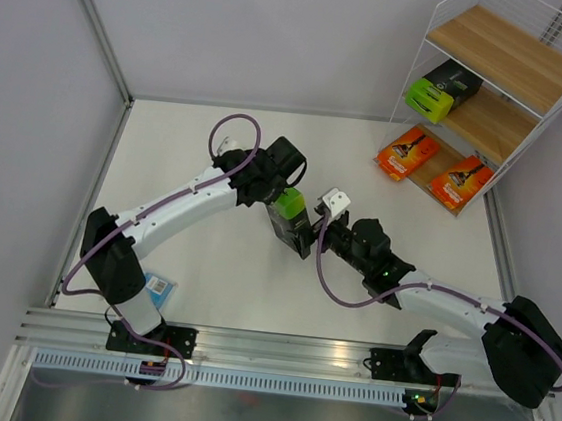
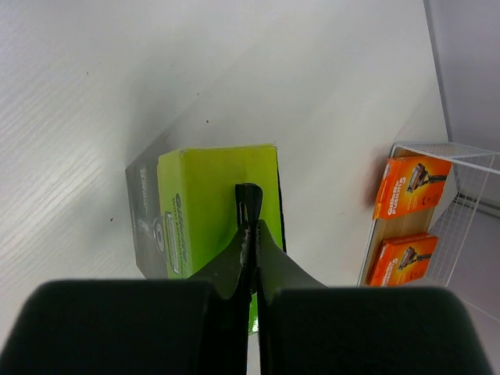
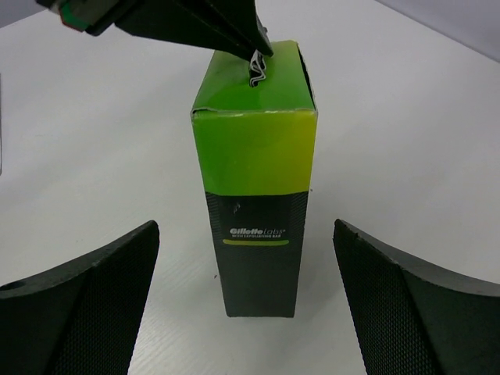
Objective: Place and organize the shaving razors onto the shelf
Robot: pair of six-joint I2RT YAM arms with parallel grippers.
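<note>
The closed left pincer is holding up the upright box, so the wide right pincer should be closing centred, twelve o'clock.

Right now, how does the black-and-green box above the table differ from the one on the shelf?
Pose: the box above the table hangs upright, green end up; the shelf box lies on its side on the middle board.
Contact: the left end effector, shut, holds the hanging box's top, and the open right end effector faces it; nothing touches the shelf box.
Shared: both are black boxes with lime green.
</note>
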